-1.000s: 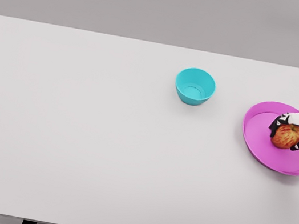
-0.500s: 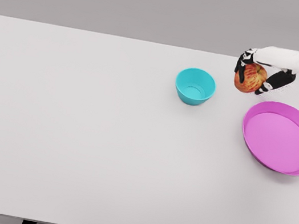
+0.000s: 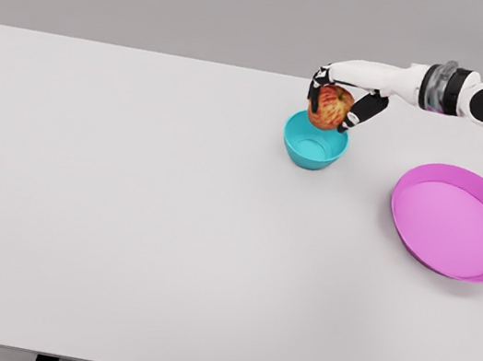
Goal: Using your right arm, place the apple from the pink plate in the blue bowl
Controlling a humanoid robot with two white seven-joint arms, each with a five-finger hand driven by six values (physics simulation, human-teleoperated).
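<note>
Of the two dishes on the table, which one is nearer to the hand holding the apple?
The blue bowl, directly under the right hand and apple; the pink plate lies apart.

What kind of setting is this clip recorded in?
Most likely a bare simulated tabletop test scene, not a real room: a plain white table against a blank grey backdrop, holding only a blue bowl and a pink plate.

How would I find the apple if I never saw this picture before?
Start at the big white table and look toward its far right part, where a small blue bowl sits left of a wide pink plate. Just above the bowl, the right hand grips the apple. It is the only red-and-yellow round thing here.
</note>
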